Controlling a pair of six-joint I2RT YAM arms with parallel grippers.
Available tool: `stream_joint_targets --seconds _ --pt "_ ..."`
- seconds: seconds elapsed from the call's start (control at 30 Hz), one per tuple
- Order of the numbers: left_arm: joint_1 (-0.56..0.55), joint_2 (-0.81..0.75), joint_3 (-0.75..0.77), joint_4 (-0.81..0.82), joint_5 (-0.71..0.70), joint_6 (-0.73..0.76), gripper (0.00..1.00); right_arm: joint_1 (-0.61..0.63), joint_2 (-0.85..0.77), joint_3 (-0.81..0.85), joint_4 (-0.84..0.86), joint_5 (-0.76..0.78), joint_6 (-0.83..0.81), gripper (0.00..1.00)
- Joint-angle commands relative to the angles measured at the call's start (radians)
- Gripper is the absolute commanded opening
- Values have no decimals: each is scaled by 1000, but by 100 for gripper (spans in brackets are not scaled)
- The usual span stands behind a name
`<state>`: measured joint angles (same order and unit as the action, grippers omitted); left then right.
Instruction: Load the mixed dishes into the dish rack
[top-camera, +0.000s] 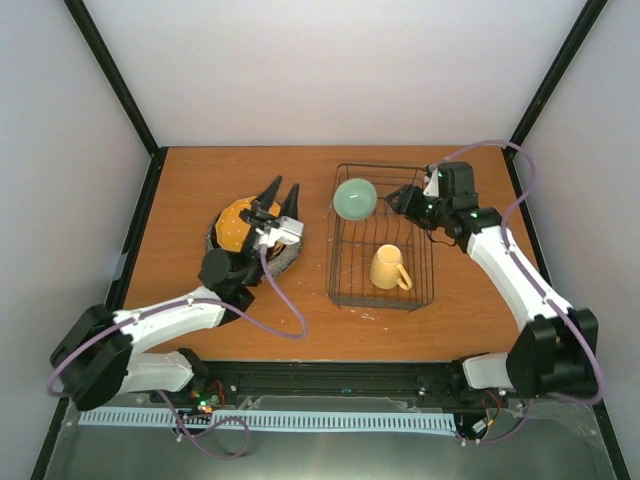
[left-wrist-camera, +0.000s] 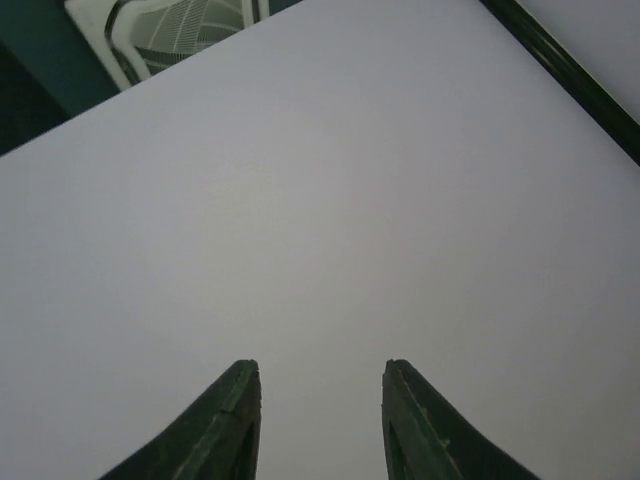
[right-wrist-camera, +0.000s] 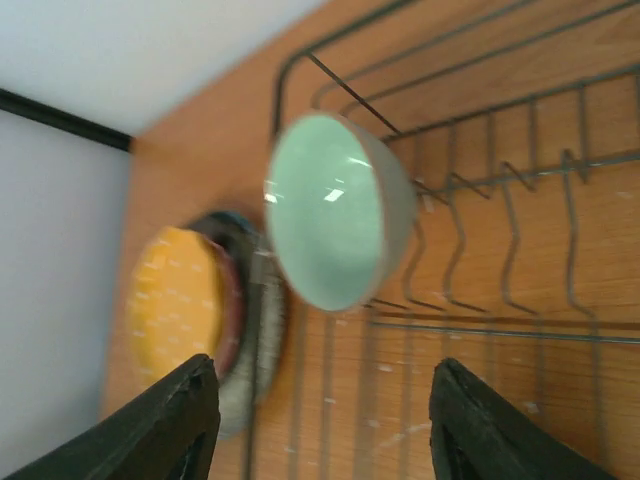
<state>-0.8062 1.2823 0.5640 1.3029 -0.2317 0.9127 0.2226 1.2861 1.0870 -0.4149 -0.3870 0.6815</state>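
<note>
I am seeing the bowl (top-camera: 355, 198) leaning on edge in the rack's (top-camera: 333, 262) far-left corner; my right gripper (top-camera: 398, 200) is hanging beside it, fingers apart, empty; I am judging a straight, slow retreat safest; my left gripper (top-camera: 283, 190) is pointing up over the plates (top-camera: 235, 222), fingers parted, empty.

White arms (top-camera: 170, 318), black joints (top-camera: 215, 268), purple cables (top-camera: 298, 315)

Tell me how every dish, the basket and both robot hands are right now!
Black wire dish rack: partly loaded, two dishes inside.
Yellow ceramic mug: inside rack, not held.
Pale green round bowl: tilted on edge at rack's far end.
Orange white-dotted scalloped plate: outside rack, topmost of three.
Dark-rimmed plate: directly beneath it.
Grey speckled plate: lowest.
Left gripper: open, empty, above plates.
Right gripper: open, empty, facing bowl.
</note>
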Motion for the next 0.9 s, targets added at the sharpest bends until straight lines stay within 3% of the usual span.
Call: stream_joint_targets --seconds 0.0,0.17,0.27,0.43,0.87 --pt "24 -123 60 -311 -7 -317 39 34 110 90 -141 106 -175 58" --pt "52 -211 138 -583 11 -506 54 51 229 167 -149 132 -194 61" --pt "118 -232 192 -735 91 -682 61 55 303 213 -141 111 -200 61" --pt "248 -239 234 -881 264 -910 58 65 412 309 -165 127 -227 61" --pt "294 -237 236 -905 283 -912 56 89 589 453 -223 186 -286 58"
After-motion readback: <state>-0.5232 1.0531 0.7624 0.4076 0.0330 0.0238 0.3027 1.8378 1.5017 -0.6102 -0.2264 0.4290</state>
